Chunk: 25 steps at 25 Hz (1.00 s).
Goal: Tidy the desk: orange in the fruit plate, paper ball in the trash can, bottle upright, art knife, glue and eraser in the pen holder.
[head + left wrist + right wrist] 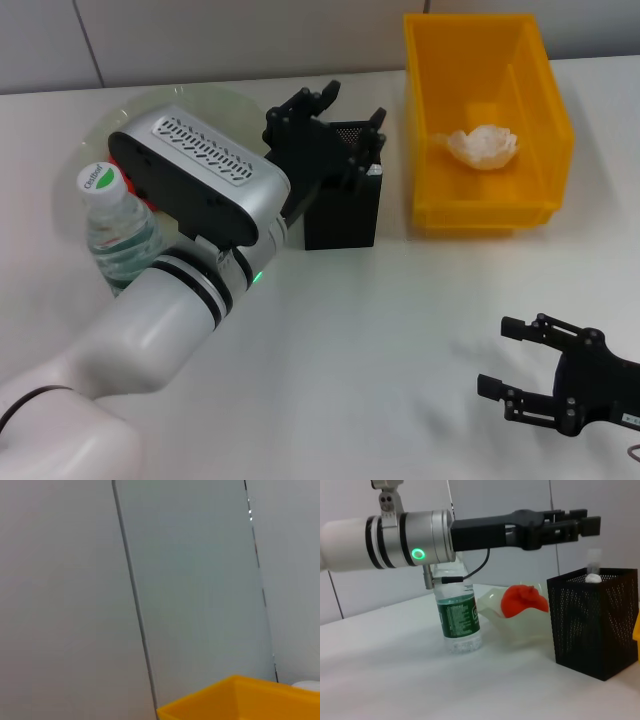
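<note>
**Left gripper above the pen holder, most of the desk already in order**

While the left gripper [335,125] hovers over the tall square black metal-mesh pen holder [342,205], its jaws are slightly open and nothing is seen between them. The right gripper [520,385] rests low near the front of the white table [400,330], jaws spread and empty.

The crumpled white paper ball [484,146] lies inside the deep bright-yellow plastic trash can [487,125]. The small clear plastic bottle with green label [118,225] stands upright beside the left arm. The red-orange orange [522,600] sits in the wide pale-green translucent fruit plate [492,607].

The risk from here is probably the left forearm: it passes very close to the bottle, so a careless pull back could tip it over. The fingers could also catch the rim of the holder and drag it.

The right wrist view shows the orange in the plate and a small pale object sticking up from the holder; in the head view the arm hides nearly all of the orange. The left wrist view gives only wall and a yellow corner. The eraser cannot be made out.
</note>
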Motion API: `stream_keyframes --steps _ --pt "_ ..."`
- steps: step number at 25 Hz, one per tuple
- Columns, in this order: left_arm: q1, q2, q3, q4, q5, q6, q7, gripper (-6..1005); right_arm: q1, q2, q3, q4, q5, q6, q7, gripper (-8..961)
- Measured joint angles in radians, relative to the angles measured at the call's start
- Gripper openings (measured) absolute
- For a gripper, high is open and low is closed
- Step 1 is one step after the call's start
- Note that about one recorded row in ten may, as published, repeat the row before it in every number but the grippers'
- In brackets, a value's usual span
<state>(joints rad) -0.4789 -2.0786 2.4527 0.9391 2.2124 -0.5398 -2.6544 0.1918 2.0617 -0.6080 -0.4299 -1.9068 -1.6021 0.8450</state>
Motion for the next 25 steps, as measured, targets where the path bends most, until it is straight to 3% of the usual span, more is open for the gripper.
stream_keyframes --steps 3,10,15,17,22,23,24,25 --pt "0.034 0.014 0.0 0.081 0.023 0.019 -0.016 462 -0.004 0.0 0.004 -0.003 0.0 -0.014 0.0 805" --pt "0.181 0.069 -0.03 0.356 0.296 0.148 -0.088 656 -0.012 -0.013 0.037 -0.007 0.005 -0.054 0.0 805" --pt "0.26 0.096 -0.035 0.452 0.386 0.1 -0.159 761 -0.013 -0.02 0.049 -0.014 0.006 -0.077 0.0 805" --pt "0.297 0.111 -0.026 0.478 0.446 0.013 -0.214 782 -0.016 -0.019 0.058 -0.024 0.006 -0.086 0.0 805" --pt "0.318 0.115 -0.015 0.477 0.46 -0.072 -0.221 784 -0.02 -0.018 0.084 -0.036 0.007 -0.106 0.0 805" --pt "0.343 0.117 0.03 0.409 0.473 -0.317 -0.223 784 -0.021 -0.019 0.087 -0.036 0.007 -0.108 0.0 805" --pt "0.334 0.116 0.049 0.341 0.497 -0.43 -0.224 784 -0.021 -0.019 0.088 -0.037 0.007 -0.109 0.0 805" --pt "0.33 0.117 0.054 0.326 0.504 -0.451 -0.225 784 -0.021 -0.02 0.089 -0.04 0.007 -0.11 0.0 805"
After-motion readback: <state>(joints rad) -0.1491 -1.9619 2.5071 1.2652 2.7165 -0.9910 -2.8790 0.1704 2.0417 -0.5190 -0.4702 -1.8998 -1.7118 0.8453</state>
